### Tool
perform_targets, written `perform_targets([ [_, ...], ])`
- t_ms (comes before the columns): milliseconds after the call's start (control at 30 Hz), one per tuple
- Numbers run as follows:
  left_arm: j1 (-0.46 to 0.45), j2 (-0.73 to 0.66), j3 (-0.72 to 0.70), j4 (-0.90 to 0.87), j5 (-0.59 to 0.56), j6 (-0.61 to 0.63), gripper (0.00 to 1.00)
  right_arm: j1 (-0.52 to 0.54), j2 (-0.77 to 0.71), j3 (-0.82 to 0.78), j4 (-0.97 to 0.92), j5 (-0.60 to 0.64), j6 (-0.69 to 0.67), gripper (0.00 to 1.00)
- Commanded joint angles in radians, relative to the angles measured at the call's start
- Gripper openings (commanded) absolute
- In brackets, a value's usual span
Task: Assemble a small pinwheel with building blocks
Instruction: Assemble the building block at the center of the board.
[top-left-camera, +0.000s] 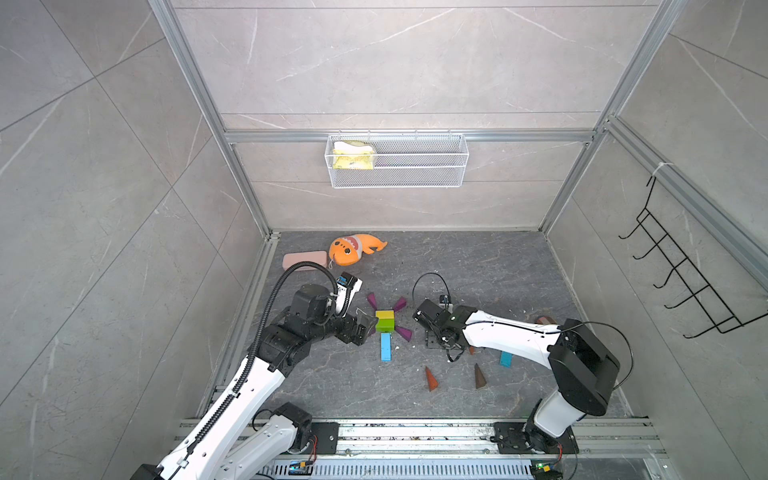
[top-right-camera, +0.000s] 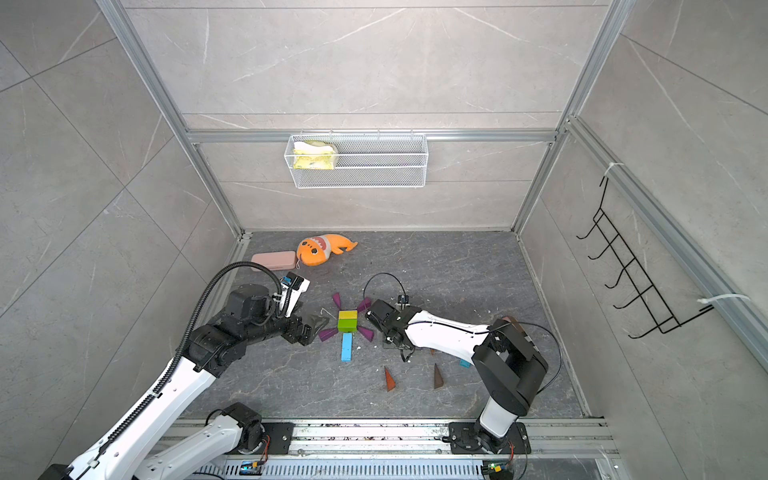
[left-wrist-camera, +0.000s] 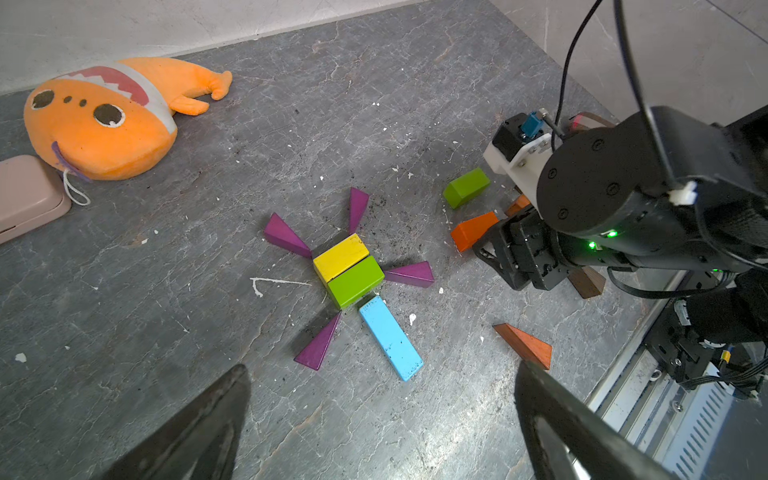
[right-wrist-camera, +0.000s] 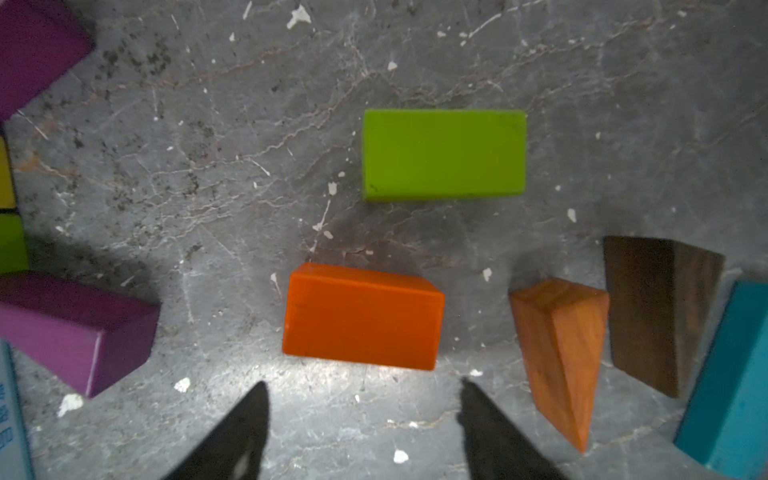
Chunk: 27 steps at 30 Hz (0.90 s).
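In both top views the pinwheel lies mid-floor: a yellow brick (top-left-camera: 384, 314) against a green brick (top-left-camera: 384, 325), purple wedges (left-wrist-camera: 286, 235) fanned around them, and a light-blue bar (top-left-camera: 386, 347) below. My left gripper (left-wrist-camera: 382, 365) hovers open just left of it, holding nothing. My right gripper (right-wrist-camera: 363, 382) is open over bare floor, its fingertips just short of an orange brick (right-wrist-camera: 361, 316). Beyond that brick lies a loose green brick (right-wrist-camera: 444, 154). Beside it are an orange wedge (right-wrist-camera: 561, 353), a brown wedge (right-wrist-camera: 656, 311) and a teal bar (right-wrist-camera: 731, 382).
An orange plush shark (top-left-camera: 353, 249) and a pink case (top-left-camera: 303, 261) lie at the back left. Two more wedges (top-left-camera: 431, 379) (top-left-camera: 480, 376) lie toward the front. A wire basket (top-left-camera: 397, 160) hangs on the back wall, a hook rack (top-left-camera: 685, 270) on the right wall.
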Motion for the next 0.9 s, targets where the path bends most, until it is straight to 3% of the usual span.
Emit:
perform_targets([
  [0, 0.004, -0.003, -0.003, 0.019, 0.021, 0.028, 1.0, -0.003, 0.027, 0.028, 0.01, 0.025, 0.022, 0.56],
  [300, 0.004, 0.0, -0.002, 0.018, 0.024, 0.03, 1.0, -0.011, 0.053, 0.048, 0.018, 0.014, 0.027, 0.74],
  [867, 0.004, 0.015, -0.002, 0.017, 0.023, 0.032, 1.0, -0.059, 0.092, 0.052, 0.047, 0.013, -0.01, 0.71],
])
